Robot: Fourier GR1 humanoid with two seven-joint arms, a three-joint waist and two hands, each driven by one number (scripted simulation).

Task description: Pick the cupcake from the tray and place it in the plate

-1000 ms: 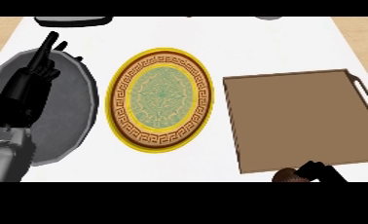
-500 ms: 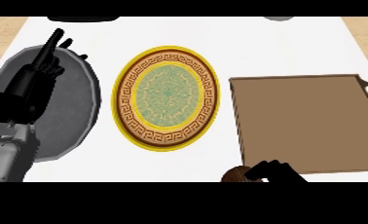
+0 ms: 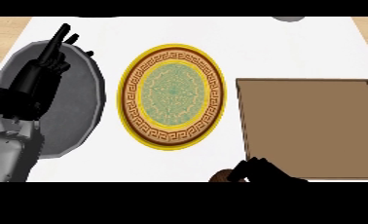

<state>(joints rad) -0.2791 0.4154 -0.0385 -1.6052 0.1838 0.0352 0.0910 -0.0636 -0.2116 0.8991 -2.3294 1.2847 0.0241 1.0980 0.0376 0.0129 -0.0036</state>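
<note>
Head view shows my right hand [image 3: 267, 170] at the picture's 5 o'clock edge, dark fingers curled round a small brown thing that I take to be the cupcake [image 3: 223, 176]; only a sliver of it peeks out at the hand's 9 o'clock side, so I cannot say how it sits in the grasp. It is off the tray [image 3: 309, 125], whose brown floor lies bare at 3 o'clock, and it hangs just past the tray's near-left corner, over white worktop [image 3: 215, 38]. What the next move turns on, as I judge it: the plate [image 3: 171, 96], yellow-rimmed with a green middle, lies toward 11 o'clock from my right hand, near but not under it, so the carry must run up and to the left until the cupcake is over the green centre and not the rim. The plate shows taller than wide here, which leaves more room along the 12-to-6 line than across. My right hand is much the nearer one. My left hand [image 3: 45, 74] rests at 9 o'clock, fingers straight and pointing to 12, holding nothing, over a grey round pan [image 3: 79, 111] that sits just beside the plate's left edge.
</note>
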